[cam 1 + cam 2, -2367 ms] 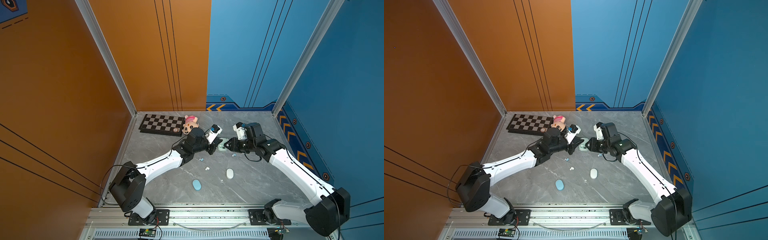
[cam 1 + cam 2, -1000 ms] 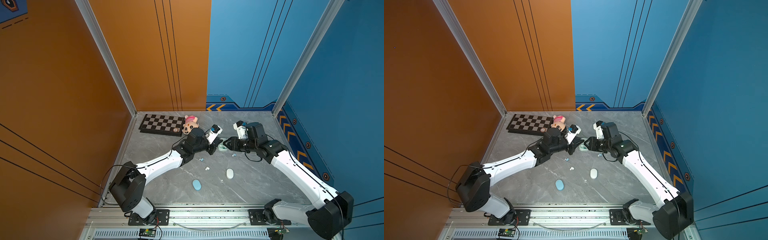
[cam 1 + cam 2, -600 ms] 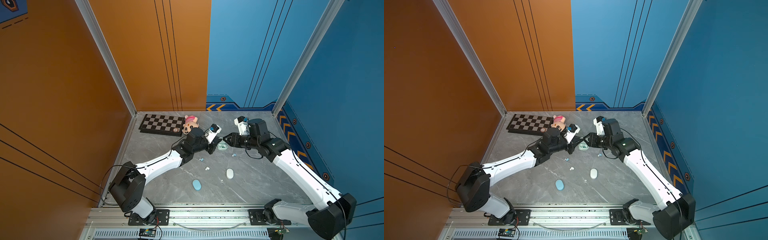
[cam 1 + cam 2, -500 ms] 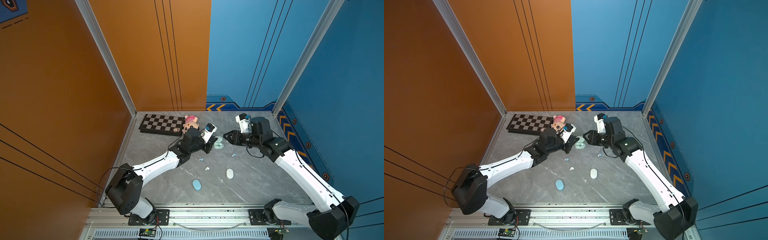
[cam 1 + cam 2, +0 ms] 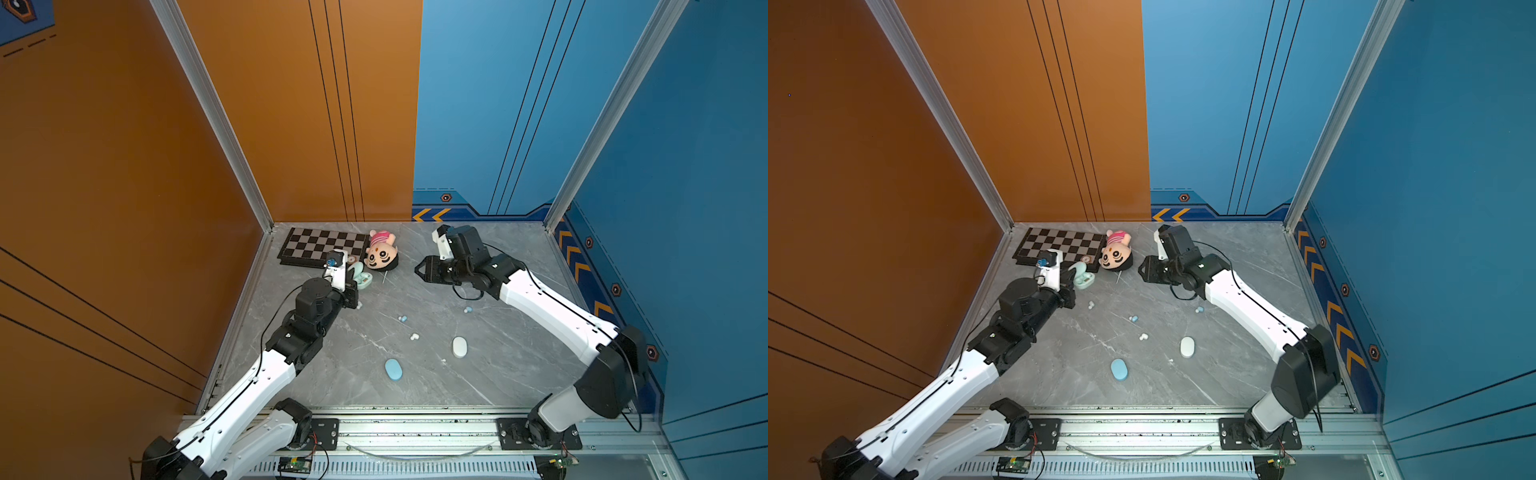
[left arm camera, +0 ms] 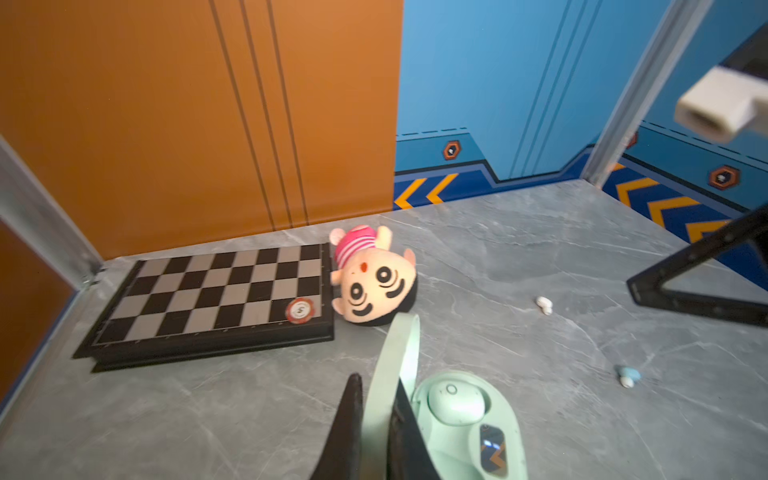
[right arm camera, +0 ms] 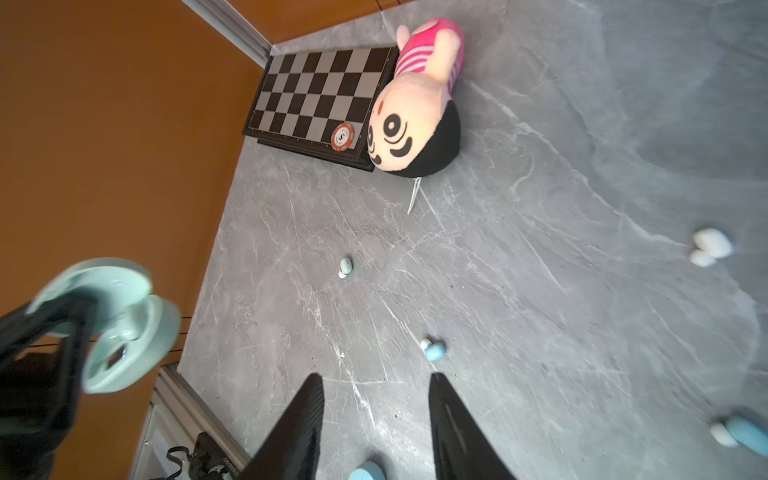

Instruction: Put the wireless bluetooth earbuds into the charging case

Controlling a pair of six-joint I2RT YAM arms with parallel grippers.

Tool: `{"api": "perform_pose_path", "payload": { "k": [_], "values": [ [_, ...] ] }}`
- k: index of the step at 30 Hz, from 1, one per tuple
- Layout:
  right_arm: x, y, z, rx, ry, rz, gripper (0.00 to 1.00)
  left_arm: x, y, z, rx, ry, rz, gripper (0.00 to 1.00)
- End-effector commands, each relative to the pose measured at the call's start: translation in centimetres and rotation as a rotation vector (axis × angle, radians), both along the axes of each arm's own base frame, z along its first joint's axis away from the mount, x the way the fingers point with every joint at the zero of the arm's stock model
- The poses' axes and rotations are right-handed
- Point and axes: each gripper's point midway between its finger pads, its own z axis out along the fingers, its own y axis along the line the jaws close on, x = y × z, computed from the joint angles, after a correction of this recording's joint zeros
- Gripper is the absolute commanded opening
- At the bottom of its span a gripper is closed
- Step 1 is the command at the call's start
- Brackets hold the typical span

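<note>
Case shifted toward the chessboard, lid pinched by left end effector; right end effector open, empty. Buds look tiny, slick; pinch sideways.

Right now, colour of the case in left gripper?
Case: pale mint, best in left wrist view.

A: Left arm?
B: It reaches toward one o'clock in a top view. The left gripper is clamped on the raised lid of the case.
A: Right arm?
B: It's stretched toward ten o'clock. The right gripper hovers, jaws apart, holding nothing.
</note>
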Motion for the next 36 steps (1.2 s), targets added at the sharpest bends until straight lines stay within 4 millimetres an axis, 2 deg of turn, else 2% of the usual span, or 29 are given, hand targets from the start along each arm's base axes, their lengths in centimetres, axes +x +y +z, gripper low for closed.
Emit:
{"api": "perform_pose_path", "payload": {
  "k": [1, 2, 4, 7, 8, 9, 11, 14, 18, 21, 24, 30, 36],
  "values": [
    [0.9, 3.9, -1.9, -0.046, -0.025, 0.102, 0.45, -2.3, 4.5, -2.0, 0.062, 0.078, 0.165, 0.0],
    [0.9, 5.4, -3.1, -0.054, -0.009, 0.135, 0.45, -3.2, 5.3, -2.4, 0.088, 0.104, 0.179, 0.0],
    [0.4, 8.6, -5.2, -0.075, 0.007, 0.203, 0.45, -4.4, 6.3, -2.1, 0.117, 0.105, 0.19, 0.0],
    [0.3, 12.2, -7.6, -0.109, 0.004, 0.253, 0.46, -6.3, 7.4, -1.8, 0.141, 0.117, 0.199, 0.0],
    [0.2, 13.3, -9.8, -0.134, 0.022, 0.268, 0.46, -6.9, 7.7, -1.7, 0.142, 0.123, 0.206, 0.0],
    [0.3, 14.5, -9.9, -0.132, 0.007, 0.281, 0.47, -7.4, 8.0, -1.7, 0.139, 0.129, 0.209, 0.0],
    [0.4, 16.4, -11.4, -0.145, 0.004, 0.292, 0.47, -8.3, 8.4, -1.8, 0.134, 0.146, 0.212, 0.0],
    [0.8, 18.2, -13.3, -0.162, -0.002, 0.282, 0.48, -9.0, 8.4, -1.9, 0.132, 0.167, 0.198, 0.0],
    [1.7, 19.0, -15.3, -0.187, -0.006, 0.24, 0.48, -9.1, 7.9, -2.1, 0.123, 0.189, 0.169, 0.0],
    [2.3, 18.9, -16.3, -0.211, -0.014, 0.222, 0.47, -8.8, 7.5, -2.4, 0.109, 0.209, 0.166, 0.0],
    [2.7, 18.4, -16.5, -0.232, -0.027, 0.209, 0.46, -8.4, 7.2, -2.9, 0.108, 0.23, 0.163, 0.0],
    [3.7, 18.4, -16.3, -0.219, -0.046, 0.188, 0.45, -8.0, 7.2, -2.4, 0.115, 0.218, 0.165, 0.0],
    [4.5, 18.2, -17.2, -0.231, -0.054, 0.185, 0.45, -8.0, 7.2, -2.2, 0.119, 0.214, 0.165, 0.0]
  ]
}}
